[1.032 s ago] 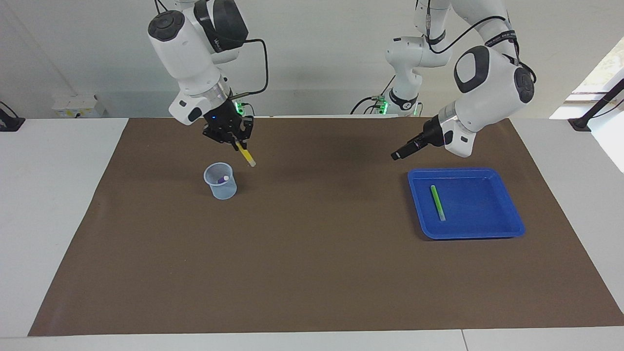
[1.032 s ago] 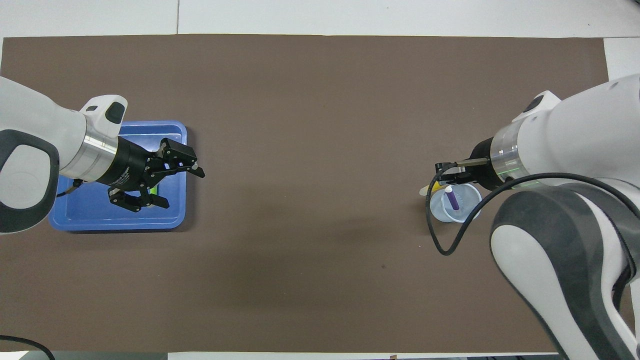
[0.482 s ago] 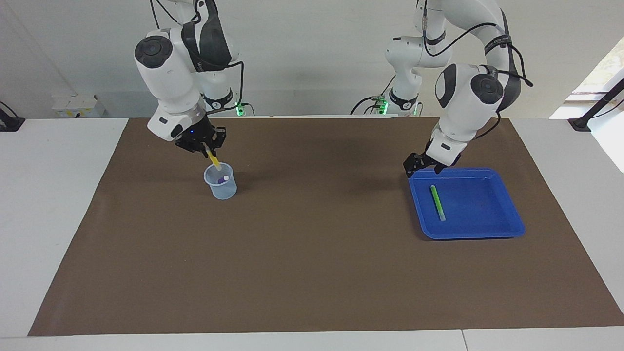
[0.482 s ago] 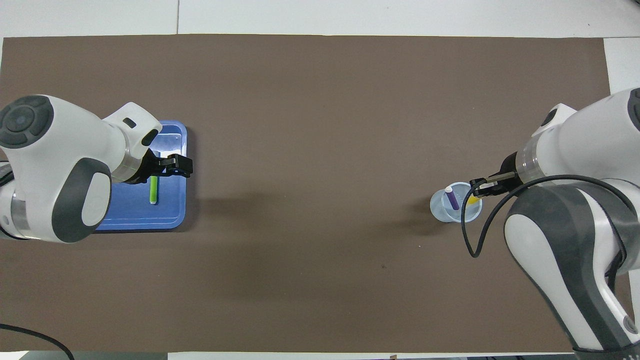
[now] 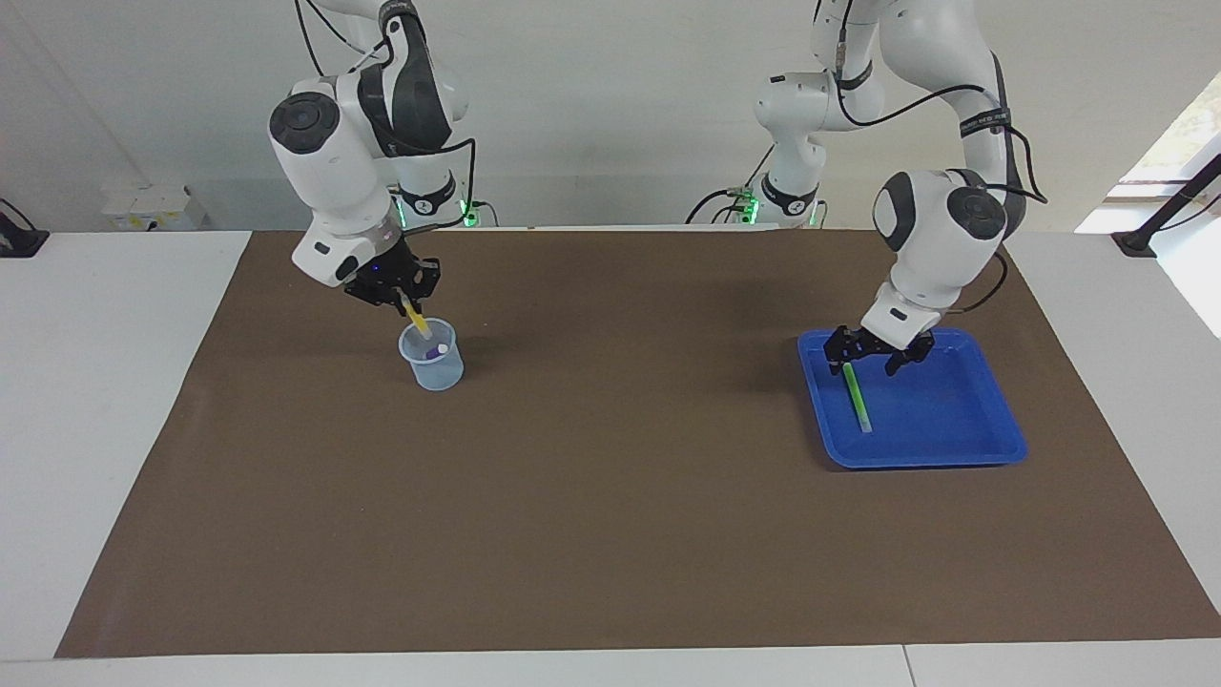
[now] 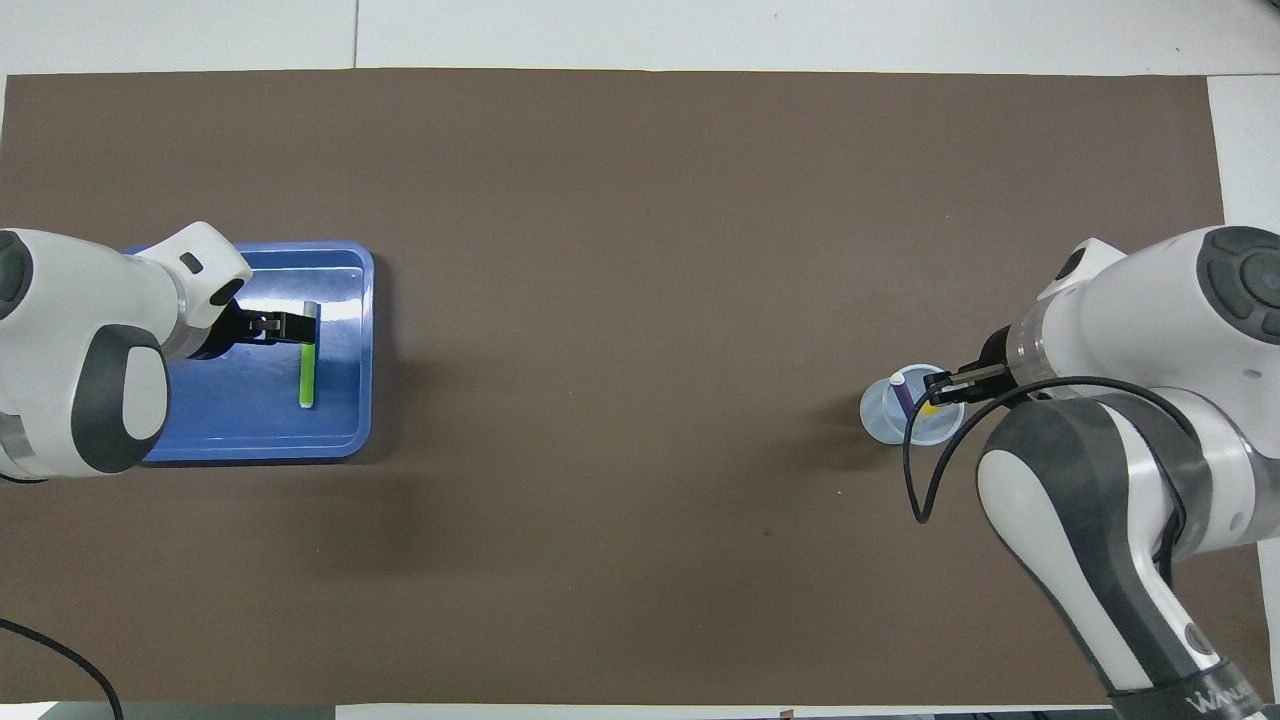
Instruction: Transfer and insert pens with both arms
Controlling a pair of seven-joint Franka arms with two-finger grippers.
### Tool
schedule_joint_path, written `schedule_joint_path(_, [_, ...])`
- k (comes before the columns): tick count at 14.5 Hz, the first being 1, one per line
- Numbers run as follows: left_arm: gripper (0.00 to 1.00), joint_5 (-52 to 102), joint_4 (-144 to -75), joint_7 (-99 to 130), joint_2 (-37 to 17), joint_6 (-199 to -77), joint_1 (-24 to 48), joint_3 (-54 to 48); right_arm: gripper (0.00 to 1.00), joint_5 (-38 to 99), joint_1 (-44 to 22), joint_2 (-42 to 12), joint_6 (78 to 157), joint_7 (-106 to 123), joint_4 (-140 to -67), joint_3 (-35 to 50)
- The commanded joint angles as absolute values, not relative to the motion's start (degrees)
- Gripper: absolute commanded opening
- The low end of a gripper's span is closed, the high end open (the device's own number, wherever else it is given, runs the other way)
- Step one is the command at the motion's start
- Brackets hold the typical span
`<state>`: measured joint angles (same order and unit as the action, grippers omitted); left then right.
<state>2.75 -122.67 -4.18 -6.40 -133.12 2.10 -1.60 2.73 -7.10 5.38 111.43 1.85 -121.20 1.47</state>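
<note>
Gripping the yellow pen (image 5: 416,321) with its tip in the cup (image 5: 432,365) (purple pen (image 5: 436,351) already inside), the right gripper (image 5: 401,295) risks tipping the cup if it pushes sideways, while the left gripper (image 5: 866,358), wide open, is still above the green pen (image 5: 856,396) in the tray (image 5: 973,444)
</note>
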Motion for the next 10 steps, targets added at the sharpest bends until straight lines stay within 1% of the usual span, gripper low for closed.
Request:
schedule_joint_path(1, [0.92, 1.67, -123.14, -4.48, -9.66, -136.84, 2.37, -1.85, 0.0, 1.67, -6.68, 6.59, 113.29, 2.9, -123.31, 1.85])
schedule_joint_path(2, [0.9, 1.67, -123.13, -4.66, -10.28, -136.85, 2.37, -1.85, 0.01, 1.67, -6.68, 6.59, 114.16, 2.9, -124.09, 1.85])
schedule_joint_path(3, [0.87, 1.67, -123.13, -4.66, -10.98, -136.76, 2.46, -1.85, 0.11, 1.67, -6.68, 6.77, 114.95, 2.9, -124.8, 1.85])
schedule_joint_path(5, [0.84, 1.67, -123.13, -4.57, -11.95, -136.5, 3.07, -1.93, 0.62, 1.67, -6.85, 6.68, 114.7, 2.99, -124.46, 1.93])
schedule_joint_path(6, [0.79, 1.67, -123.13, -4.48, -12.13, -136.49, 3.34, -1.85, 1.0, 1.67, -6.94, 6.68, 114.44, 2.9, -124.02, 2.02])
schedule_joint_path(7, [0.75, 1.67, -123.13, -4.57, -12.3, -136.41, 3.34, -1.85, 1.0, 1.76, -7.03, 6.68, 114.09, 2.9, -123.14, 2.37])
schedule_joint_path(8, [0.73, 1.67, -123.13, -4.74, -12.39, -136.41, 3.34, -1.85, 1.0, 2.19, -7.73, 6.68, 113.82, 2.73, -121.66, 2.72])
schedule_joint_path(10, [0.62, 1.67, -123.13, -5.01, -12.48, -136.15, 3.43, -1.85, 1.0, 3.94, -8.79, 6.77, 113.38, 2.46, -118.76, 2.81])
